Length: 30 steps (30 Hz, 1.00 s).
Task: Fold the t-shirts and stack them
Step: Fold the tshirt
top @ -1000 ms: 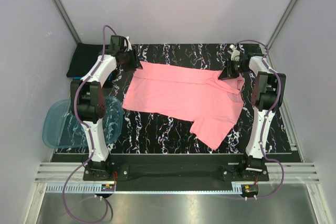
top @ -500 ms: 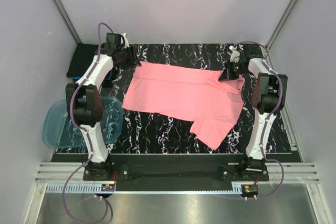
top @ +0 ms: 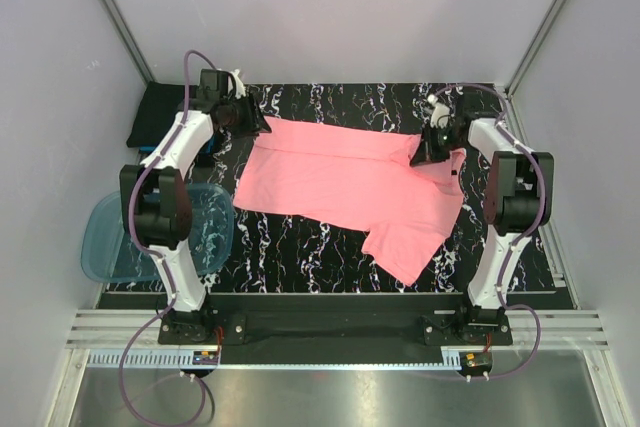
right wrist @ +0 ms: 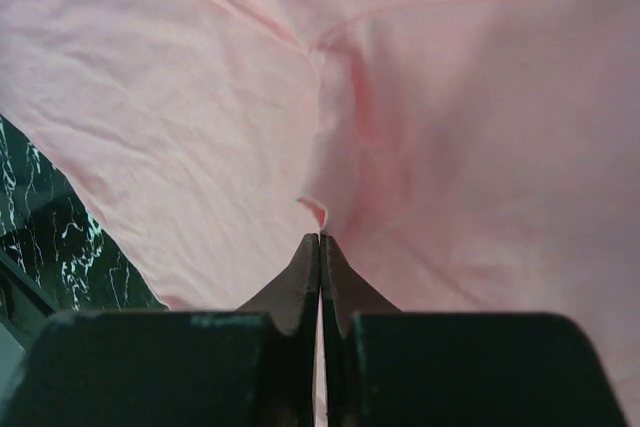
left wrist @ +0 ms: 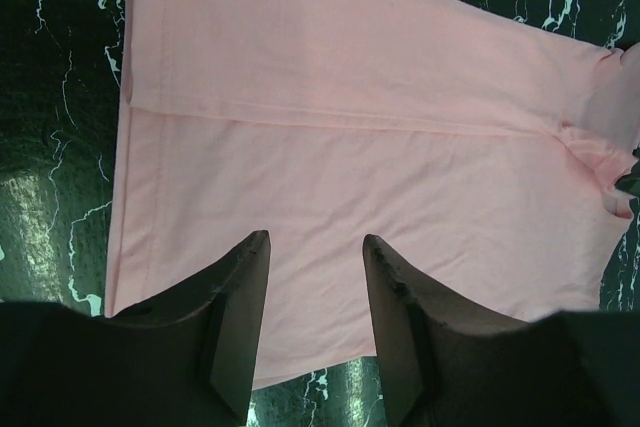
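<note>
Lay spread flat mid-table (top: 300, 242): pink tee (top: 350, 182). Pinched a small fold at the tee's far right corner with right gripper (right wrist: 319, 238), fingers pressed together. Hung left gripper (left wrist: 316, 240) over the tee's far left corner, moderately open, gripping nothing. Sat left of the tee: black tee (top: 155, 117), tub (top: 115, 237).

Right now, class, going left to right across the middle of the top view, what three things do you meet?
tub → pink tee → right arm
</note>
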### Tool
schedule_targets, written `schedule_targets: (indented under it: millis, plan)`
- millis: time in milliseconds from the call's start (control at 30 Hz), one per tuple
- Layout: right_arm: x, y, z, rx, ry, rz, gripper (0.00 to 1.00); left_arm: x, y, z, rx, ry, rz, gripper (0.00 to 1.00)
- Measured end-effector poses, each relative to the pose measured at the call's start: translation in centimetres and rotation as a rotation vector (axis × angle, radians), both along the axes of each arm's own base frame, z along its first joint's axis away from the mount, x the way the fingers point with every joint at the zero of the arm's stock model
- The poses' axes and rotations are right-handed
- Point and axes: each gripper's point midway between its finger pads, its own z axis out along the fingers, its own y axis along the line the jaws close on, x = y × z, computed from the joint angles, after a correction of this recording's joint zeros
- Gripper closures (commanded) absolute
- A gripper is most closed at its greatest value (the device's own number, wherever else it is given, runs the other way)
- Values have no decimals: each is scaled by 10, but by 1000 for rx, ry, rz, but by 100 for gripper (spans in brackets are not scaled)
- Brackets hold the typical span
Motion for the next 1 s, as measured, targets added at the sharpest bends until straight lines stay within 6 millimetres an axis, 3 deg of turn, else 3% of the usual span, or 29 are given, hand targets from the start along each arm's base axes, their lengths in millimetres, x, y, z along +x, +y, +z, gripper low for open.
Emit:
schedule_targets:
  millis: [133,167,200,267,400,500,600,767,867,1000]
  plan:
    - [-31,5,-23,-21,107,4,88,-4,1,-5,3,13,2,52]
    - [-38,8,-26,-26,128,10,84,-4,1,-7,5,17,3,52]
    - [-43,10,-28,-34,145,11,69,-5,2,-8,8,21,5,52]
    - [-48,10,-28,-56,155,2,63,-6,3,-9,12,25,8,52]
    - [-44,2,-15,-86,134,-59,62,-7,0,-10,10,29,8,52]
    - [-34,-20,-6,-116,118,-171,63,-11,-12,-17,6,38,-3,52]
    - [-24,-58,-4,-167,132,-343,63,-27,-44,-29,6,66,-58,52]
    - [-23,-113,-10,-241,185,-601,64,-62,-132,-32,-54,60,-205,52]
    - [-25,-121,-13,-252,206,-667,65,-75,-175,-23,-128,31,-258,52]
    - [-33,-119,-23,-255,242,-697,65,-79,-208,-15,-211,-9,-265,53]
